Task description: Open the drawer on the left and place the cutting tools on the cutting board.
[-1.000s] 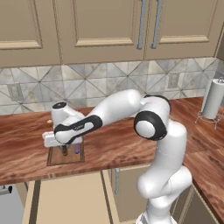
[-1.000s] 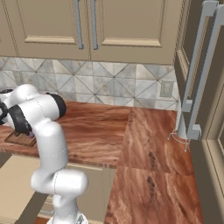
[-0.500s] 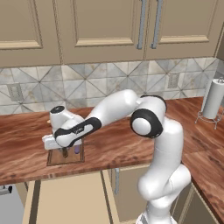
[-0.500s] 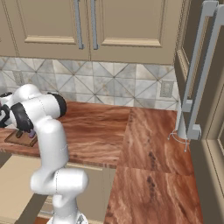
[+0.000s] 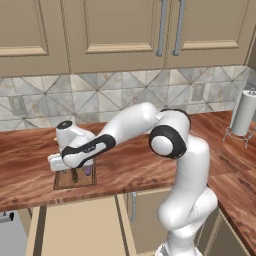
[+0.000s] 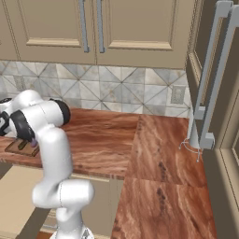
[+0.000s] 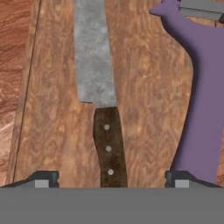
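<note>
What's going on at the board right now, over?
Jaws open, low over the board. Knife and peeler both flat on it, side by side. Drawer open below. Nothing in the way.

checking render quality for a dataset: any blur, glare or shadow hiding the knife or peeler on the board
Hand view: knife and purple peeler lie sharp on the cutting board, flat light, no glare. Left base view: the gripper hides most of them; small, soft.

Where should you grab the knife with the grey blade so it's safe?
Grip the slim kitchen knife with the grey steel blade by its dark riveted handle, from straight above. It lies flat on the brown wooden cutting board, so fingers can close across the narrow handle.
</note>
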